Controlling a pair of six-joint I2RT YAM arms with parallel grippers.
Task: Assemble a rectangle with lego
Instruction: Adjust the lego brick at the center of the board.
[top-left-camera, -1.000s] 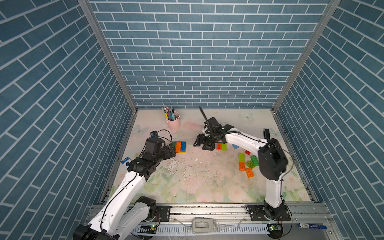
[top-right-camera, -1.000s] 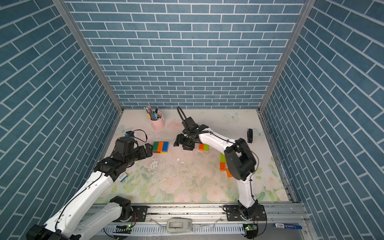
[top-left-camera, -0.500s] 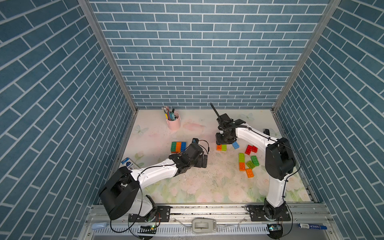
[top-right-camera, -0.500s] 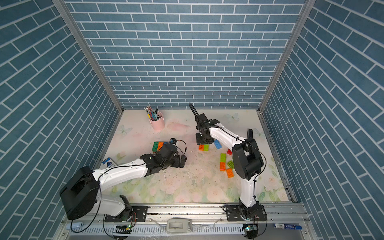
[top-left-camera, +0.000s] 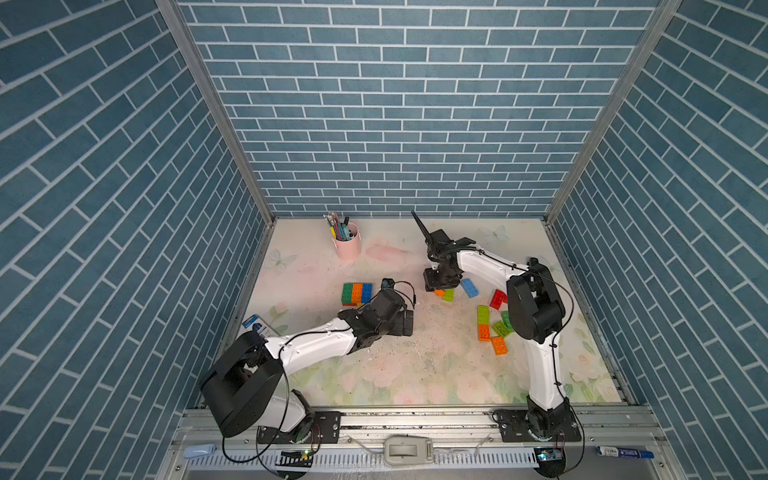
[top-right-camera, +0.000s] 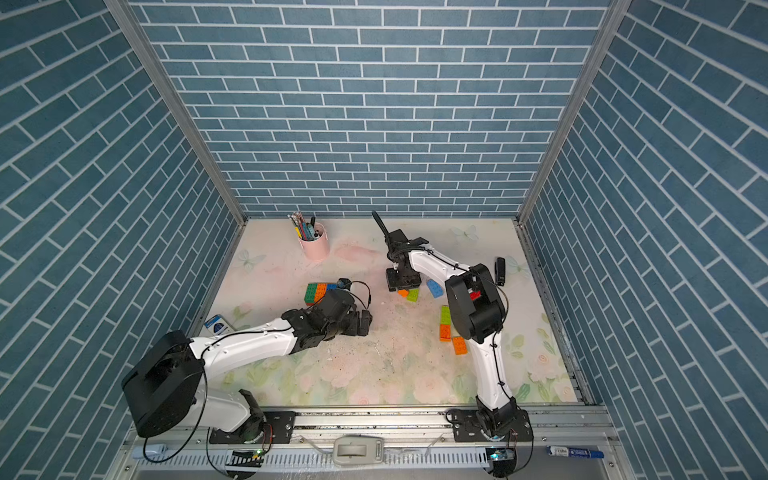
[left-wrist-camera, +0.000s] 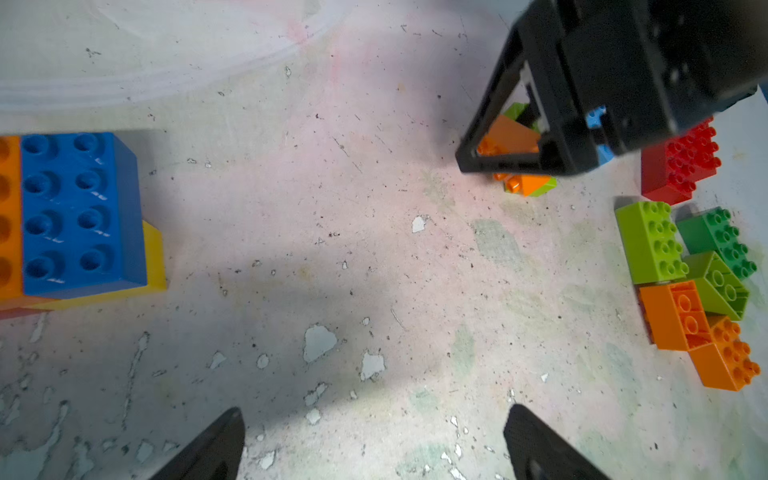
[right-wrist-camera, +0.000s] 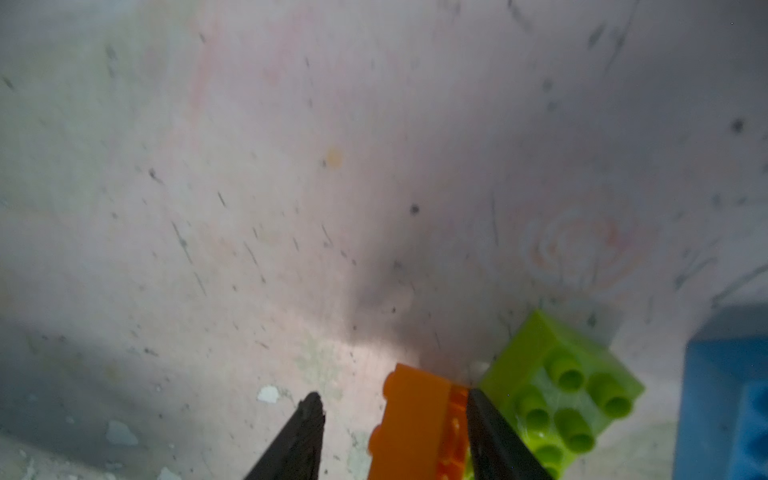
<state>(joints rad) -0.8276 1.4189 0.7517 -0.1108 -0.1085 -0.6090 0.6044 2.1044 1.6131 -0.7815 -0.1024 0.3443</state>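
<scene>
Right end effector (right-wrist-camera: 392, 397) straddles the orange brick (right-wrist-camera: 415, 415) near the middle of the worktop (right-wrist-camera: 291, 208), jaws open, not clamped yet, lime brick (right-wrist-camera: 561, 386) touching. Left end effector (left-wrist-camera: 374, 411) is open, empty, farther off.

blue brick (left-wrist-camera: 79, 212): smooth glossy plastic w/ specular spots. table (left-wrist-camera: 332, 249): matt printed surf, scuffed, coating flaked off in patches. left gripper (left-wrist-camera: 376, 411) fingers (left-wrist-camera: 536, 449): matt blk, fine-textured. left arm (top-left-camera: 316, 345) shell: smooth white plastic, semi-gloss. front rail (top-left-camera: 415, 417): bare metal.
</scene>
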